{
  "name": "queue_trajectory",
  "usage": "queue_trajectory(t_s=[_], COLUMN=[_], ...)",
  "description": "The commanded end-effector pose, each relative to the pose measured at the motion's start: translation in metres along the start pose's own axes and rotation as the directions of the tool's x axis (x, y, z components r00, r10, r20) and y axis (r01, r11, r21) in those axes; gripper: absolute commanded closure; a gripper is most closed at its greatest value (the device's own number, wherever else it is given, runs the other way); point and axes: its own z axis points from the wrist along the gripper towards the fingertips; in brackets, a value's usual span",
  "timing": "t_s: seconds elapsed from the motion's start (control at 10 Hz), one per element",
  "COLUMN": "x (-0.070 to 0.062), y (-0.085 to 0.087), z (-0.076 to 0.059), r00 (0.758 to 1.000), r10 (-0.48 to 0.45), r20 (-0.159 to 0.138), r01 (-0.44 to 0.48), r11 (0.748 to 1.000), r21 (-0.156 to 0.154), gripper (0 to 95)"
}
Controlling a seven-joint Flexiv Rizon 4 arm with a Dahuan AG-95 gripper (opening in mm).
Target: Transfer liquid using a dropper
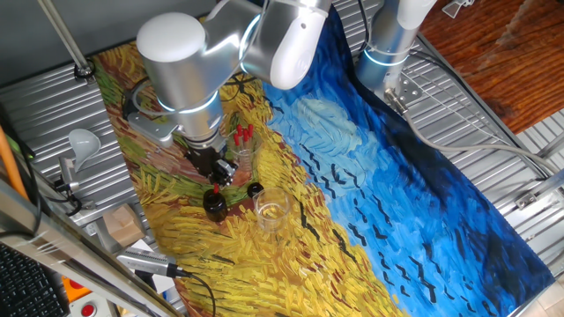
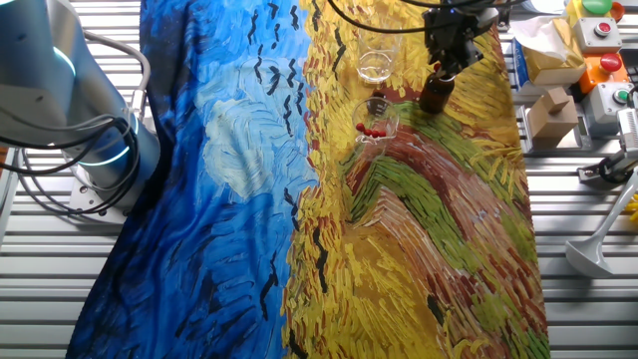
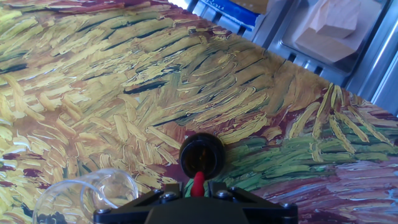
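One arm over desk (image 1: 370,176), painted cloth covering it. Two glasses: empty glass (image 1: 271,210) beside bottle; second glass (image 1: 243,145) holding spare red-bulbed droppers. Dark bottle (image 1: 214,202) directly beneath tool (image 1: 217,179). Small black cap (image 1: 255,188) between bottle and empty glass. Tool pinched onto dropper (image 3: 198,183), red bulb between fingers, long axis vertical, tip pointing down into bottle mouth (image 3: 202,154). Judgement: alignment good; next move straight along that axis.

there were two clear glasses (image 1: 272,210) (image 1: 244,145), one dark bottle (image 1: 214,203), one black cap (image 1: 255,188), and several red-bulbed droppers (image 2: 373,130).
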Motion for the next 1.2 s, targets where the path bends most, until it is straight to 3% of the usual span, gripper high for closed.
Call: queue_trajectory(t_s=[0.1, 1.2], x=[0.0001, 0.0002], y=[-0.0003, -0.0008], z=[0.0008, 0.0043], r00=[1.000, 1.000], r10=[0.001, -0.004], r20=[0.001, 0.008], r01=[-0.001, 0.004], r11=[1.000, 1.000], r21=[0.003, 0.006], gripper=[76.0, 76.0])
